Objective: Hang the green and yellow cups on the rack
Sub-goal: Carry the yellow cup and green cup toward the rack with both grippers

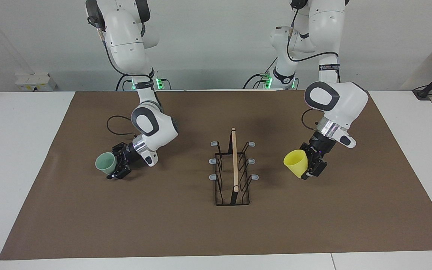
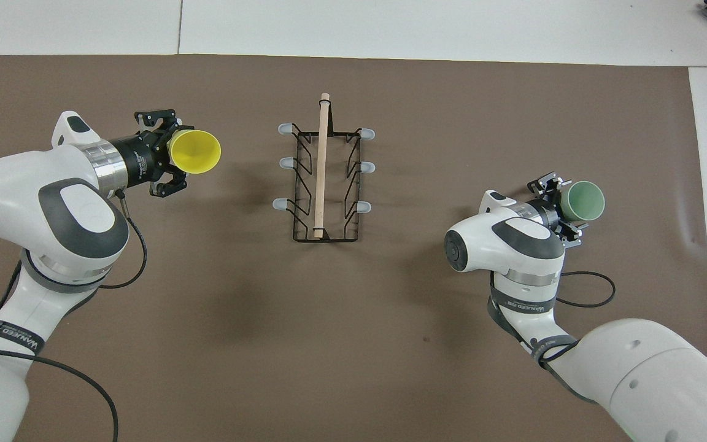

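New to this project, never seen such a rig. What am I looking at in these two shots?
Two white robot arms stand at a table, each ending in a two-finger claw. One picture looks across the table at the arms. The other looks down from above their end, so its left and right match the arms' own. On the brown mat, between the arms, sits a black wire rack with a wooden rod. The left claw is shut on a yellow cup, raised and tilted beside the rack. The right claw is open around a green cup, tilted, low over the mat.
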Available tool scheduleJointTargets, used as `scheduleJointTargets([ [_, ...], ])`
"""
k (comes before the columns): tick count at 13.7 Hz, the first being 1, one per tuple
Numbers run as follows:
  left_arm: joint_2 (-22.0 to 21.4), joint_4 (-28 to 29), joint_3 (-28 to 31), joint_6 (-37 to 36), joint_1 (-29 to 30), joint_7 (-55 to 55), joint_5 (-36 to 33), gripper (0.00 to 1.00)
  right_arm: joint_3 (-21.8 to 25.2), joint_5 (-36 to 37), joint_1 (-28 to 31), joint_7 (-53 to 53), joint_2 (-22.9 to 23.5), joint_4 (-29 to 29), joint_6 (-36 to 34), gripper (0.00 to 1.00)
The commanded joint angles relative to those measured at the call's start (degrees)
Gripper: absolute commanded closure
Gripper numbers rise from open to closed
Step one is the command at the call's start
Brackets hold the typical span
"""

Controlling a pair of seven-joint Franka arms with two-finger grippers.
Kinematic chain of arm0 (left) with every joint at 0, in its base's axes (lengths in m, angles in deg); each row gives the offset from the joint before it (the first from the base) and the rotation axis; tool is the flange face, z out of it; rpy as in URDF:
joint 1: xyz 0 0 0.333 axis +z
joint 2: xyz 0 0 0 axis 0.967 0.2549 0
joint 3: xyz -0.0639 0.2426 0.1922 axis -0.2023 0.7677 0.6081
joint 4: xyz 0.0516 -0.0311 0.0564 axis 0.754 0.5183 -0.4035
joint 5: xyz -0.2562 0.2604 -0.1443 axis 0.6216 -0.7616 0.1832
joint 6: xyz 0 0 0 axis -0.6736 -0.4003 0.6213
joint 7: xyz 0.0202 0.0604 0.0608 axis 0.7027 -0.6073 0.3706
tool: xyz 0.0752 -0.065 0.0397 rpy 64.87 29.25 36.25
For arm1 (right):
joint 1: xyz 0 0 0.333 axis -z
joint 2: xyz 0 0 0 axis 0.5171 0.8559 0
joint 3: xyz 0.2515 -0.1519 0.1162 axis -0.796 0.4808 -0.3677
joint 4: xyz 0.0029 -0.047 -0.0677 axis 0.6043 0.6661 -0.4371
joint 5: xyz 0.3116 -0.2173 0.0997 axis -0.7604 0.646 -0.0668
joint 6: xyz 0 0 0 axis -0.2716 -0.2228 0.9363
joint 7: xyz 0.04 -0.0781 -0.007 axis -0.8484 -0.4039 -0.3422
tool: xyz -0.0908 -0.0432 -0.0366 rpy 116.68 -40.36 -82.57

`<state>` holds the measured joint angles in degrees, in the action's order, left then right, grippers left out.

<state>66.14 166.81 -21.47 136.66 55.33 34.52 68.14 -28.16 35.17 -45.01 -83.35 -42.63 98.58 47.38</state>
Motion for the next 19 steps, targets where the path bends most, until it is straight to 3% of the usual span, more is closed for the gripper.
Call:
scheduleJointTargets([
  [1, -1.0, -1.7, 0.9, 0.2, -1.0, 0.1, -9.2, 1.0, -0.4, 1.9, 1.0, -1.0, -1.6, 1.8, 0.8, 0.42],
  [2, -1.5, -2.0, 0.9, 0.1, -1.0, 0.1, -14.5, 1.0, -0.4, 1.8, 1.0, -1.0, -1.7, 1.7, 0.7, 0.8],
  [3, -1.7, -2.2, 0.9, -0.2, -1.0, 0.3, -20.7, 1.0, -0.4, 1.9, 1.0, -1.1, -1.8, 1.7, 0.4, 1.0],
  [8, -1.3, -7.7, 0.8, -7.0, -2.4, -0.2, -50.6, 1.0, -0.6, 0.3, 0.7, -1.2, -3.0, 0.3, -1.6, 1.0],
  [14, -2.4, -7.1, 0.7, -10.6, -7.8, -17.0, -79.9, 1.0, -0.7, -18.8, 5.1, -8.3, -12.9, -0.8, 3.3, 1.0],
  [16, -3.2, -6.6, 0.7, -13.4, -10.2, -24.2, -86.1, 1.0, -0.6, -30.8, 4.4, -11.2, -14.3, -4.9, 3.0, 1.0],
  [19, -4.7, -5.2, 0.7, -16.1, -13.7, -33.9, -94.6, 1.0, -1.0, -39.0, 3.6, -11.5, -17.4, -7.6, 2.7, 1.0],
])
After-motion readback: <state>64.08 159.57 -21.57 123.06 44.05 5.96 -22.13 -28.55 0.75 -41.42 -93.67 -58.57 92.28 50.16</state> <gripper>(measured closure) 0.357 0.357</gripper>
